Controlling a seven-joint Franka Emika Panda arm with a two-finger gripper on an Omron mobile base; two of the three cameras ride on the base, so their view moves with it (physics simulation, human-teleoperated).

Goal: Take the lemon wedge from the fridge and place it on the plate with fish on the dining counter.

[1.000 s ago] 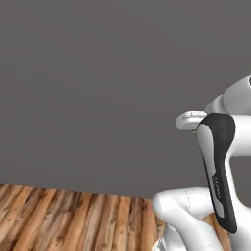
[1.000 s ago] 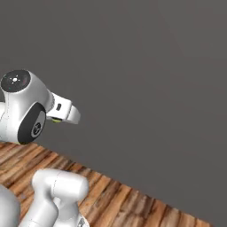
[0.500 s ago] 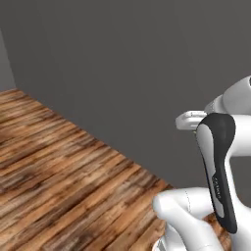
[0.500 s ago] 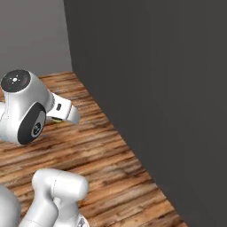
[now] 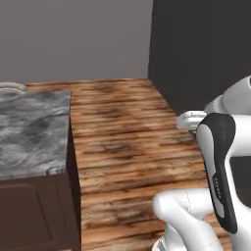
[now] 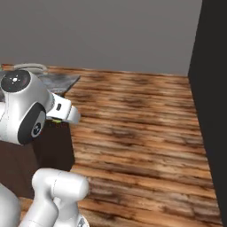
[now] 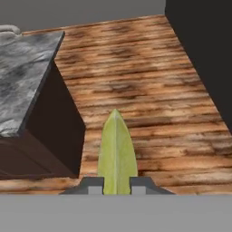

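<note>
The lemon wedge (image 7: 117,154), yellow-green and pointed, sits upright between my two dark fingertips (image 7: 93,183) in the hand view. My gripper (image 7: 117,185) is shut on it and hangs above the wooden floor. A speck of the same yellow-green (image 6: 56,120) peeks out under the white hand in the right base view. The dining counter (image 5: 29,132), with its grey marbled top and dark brown sides, stands to the left (image 7: 22,72) and its corner reaches in behind my arm (image 6: 60,82). The fridge, the plate and the fish are out of view.
Wooden plank floor (image 5: 122,127) stretches ahead to a grey wall. A tall dark panel (image 5: 206,49) stands on the right (image 6: 215,88). A pale rounded rim (image 5: 10,88) shows behind the counter's far edge (image 7: 9,29).
The whole picture has swung: the base turned, bringing the counter, the floor and the room's corner into sight. The arm keeps its pose, and the gripper stays shut on the wedge.
</note>
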